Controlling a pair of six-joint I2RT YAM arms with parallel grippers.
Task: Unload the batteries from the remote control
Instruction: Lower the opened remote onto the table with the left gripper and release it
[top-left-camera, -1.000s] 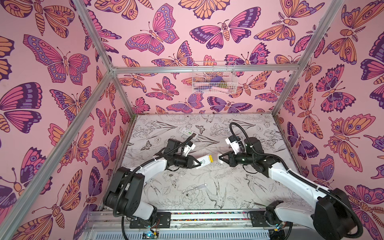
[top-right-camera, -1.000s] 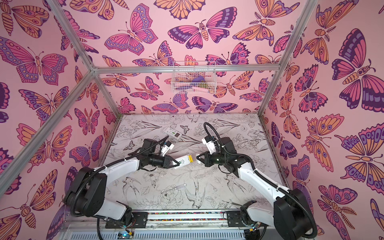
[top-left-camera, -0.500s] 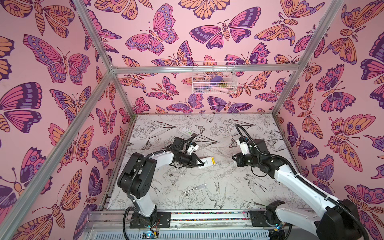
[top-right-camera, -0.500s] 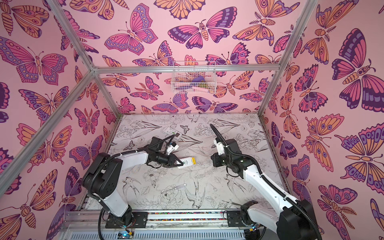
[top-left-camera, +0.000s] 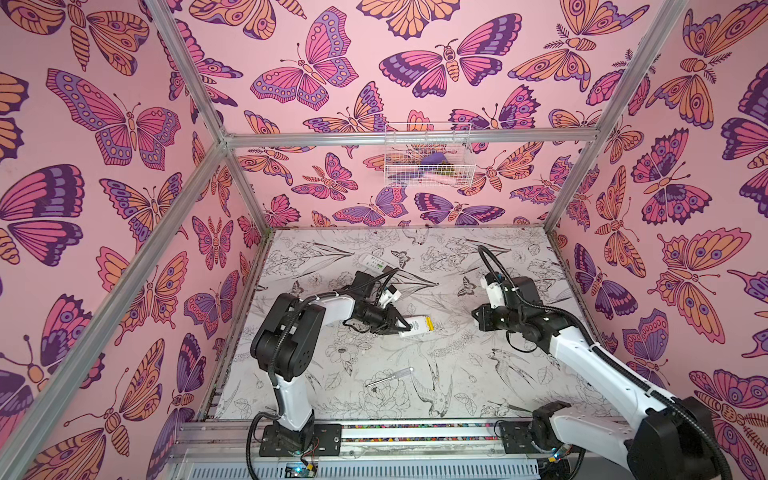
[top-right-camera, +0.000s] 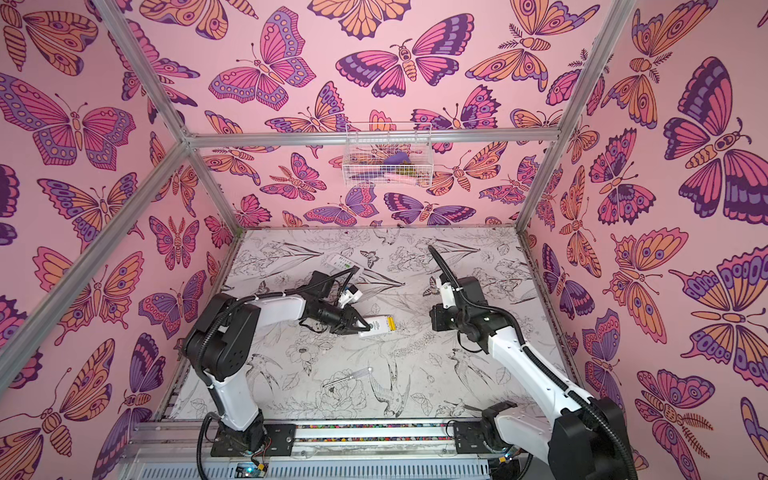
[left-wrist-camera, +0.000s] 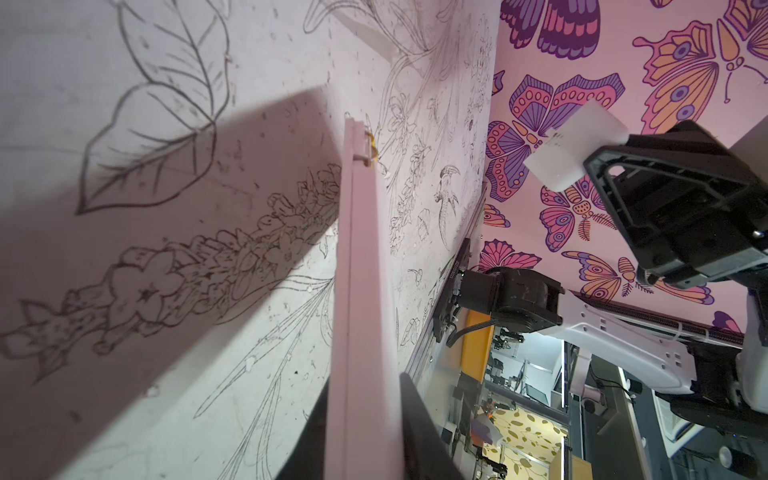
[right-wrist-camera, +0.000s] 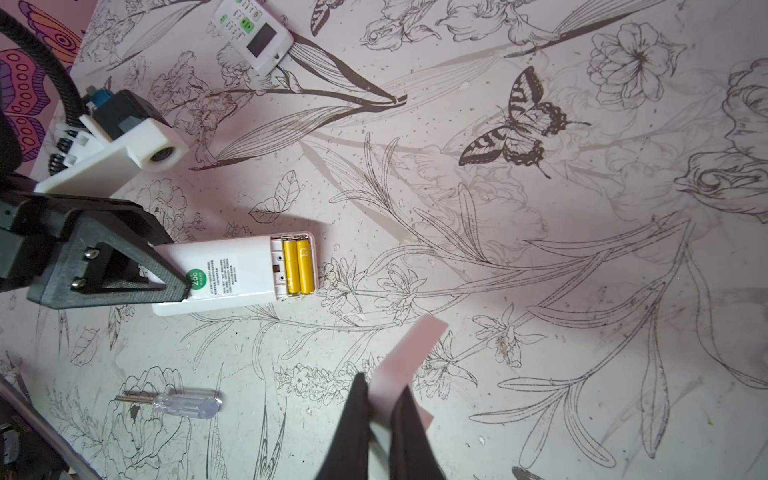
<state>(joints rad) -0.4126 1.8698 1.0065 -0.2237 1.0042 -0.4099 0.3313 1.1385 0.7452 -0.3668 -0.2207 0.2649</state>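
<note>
Floral tabletop (top-left-camera: 457, 374): left hand (top-left-camera: 400, 328) clasps the remote (right-wrist-camera: 232, 272) (yellow batteries (right-wrist-camera: 298, 266) seated); right hand (right-wrist-camera: 382, 386) pinches its cover (right-wrist-camera: 411, 349).

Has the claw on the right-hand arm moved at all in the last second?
Yes. The right gripper, pinching the battery cover, has drawn back rightward, away from the unmoved screwdriver.

Bright, even light falls from above and gives soft grey shadows on the table (top-left-camera: 478, 361), with one broad pinkish shadow beside the remote control (left-wrist-camera: 361, 332), while both top views are sharp and the right gripper (right-wrist-camera: 382, 384), close to its lens, is blurred.
</note>
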